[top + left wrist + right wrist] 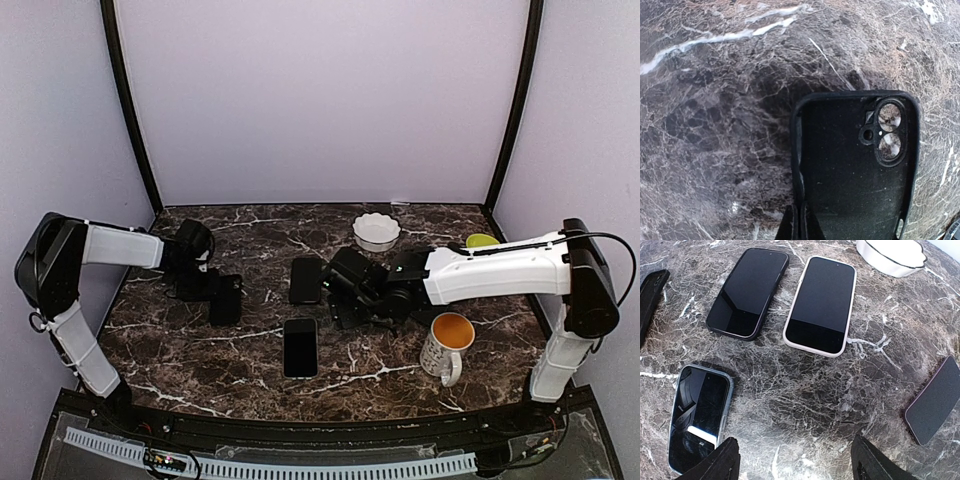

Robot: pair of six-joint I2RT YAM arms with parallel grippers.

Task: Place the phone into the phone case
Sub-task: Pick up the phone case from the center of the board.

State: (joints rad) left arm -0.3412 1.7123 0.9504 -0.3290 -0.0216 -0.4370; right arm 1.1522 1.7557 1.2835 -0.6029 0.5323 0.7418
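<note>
left wrist, left gripper (800, 225) clamped on phone case (855, 170) rim

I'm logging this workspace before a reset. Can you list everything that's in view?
phone case: one, black, empty, left side of table
black-cased phone: one, black, mid-table
white-cased phone: one, white case, beside the black-cased phone
clear-cased phone: one, dark screen, nearer side
dark phone: one, right edge of right wrist view
bowl: one, white, far side
mug: one, white, orange inside, near right
green object: one, far right, partly hidden
table: one, dark marble
left gripper: black, shut on the phone case's rim
right gripper: black, open, empty
</note>
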